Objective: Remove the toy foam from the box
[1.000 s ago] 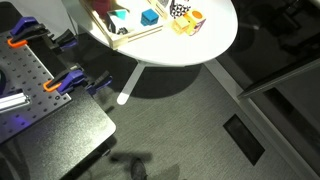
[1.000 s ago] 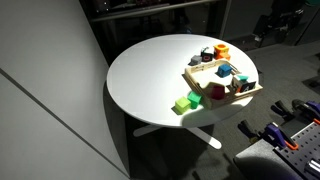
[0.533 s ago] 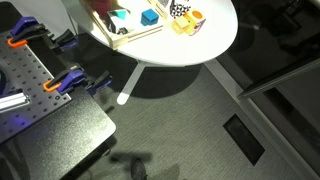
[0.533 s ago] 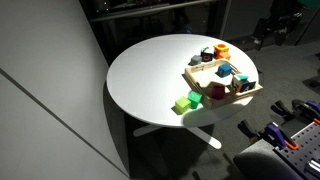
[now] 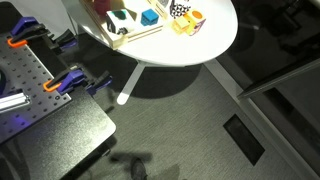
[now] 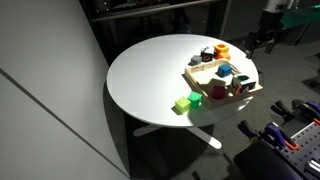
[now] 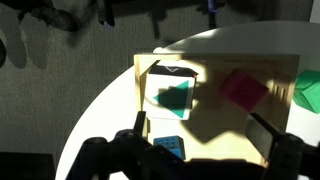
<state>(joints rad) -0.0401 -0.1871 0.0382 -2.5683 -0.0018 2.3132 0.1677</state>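
The light-wood box (image 7: 215, 125) lies on the round white table and shows in both exterior views (image 5: 140, 33) (image 6: 200, 82). The turquoise triangular toy foam (image 7: 172, 97) rests inside it near the left rim, and it also shows in an exterior view (image 5: 120, 15). A blue studded block (image 7: 168, 148) and a pink piece (image 7: 240, 88) lie in the box too. My gripper (image 7: 200, 140) hangs open and empty above the box, its dark fingers on either side of the box floor below the foam. In an exterior view it hovers beyond the table's right edge.
A yellow-and-white spotted toy (image 5: 185, 18) stands on the table beside the box. Green blocks (image 6: 185, 102) lie on the table outside the box's near rim. A perforated bench with orange clamps (image 5: 40, 90) stands below the table.
The arm has shifted a little toward the table in an exterior view. The things in the box have not moved.
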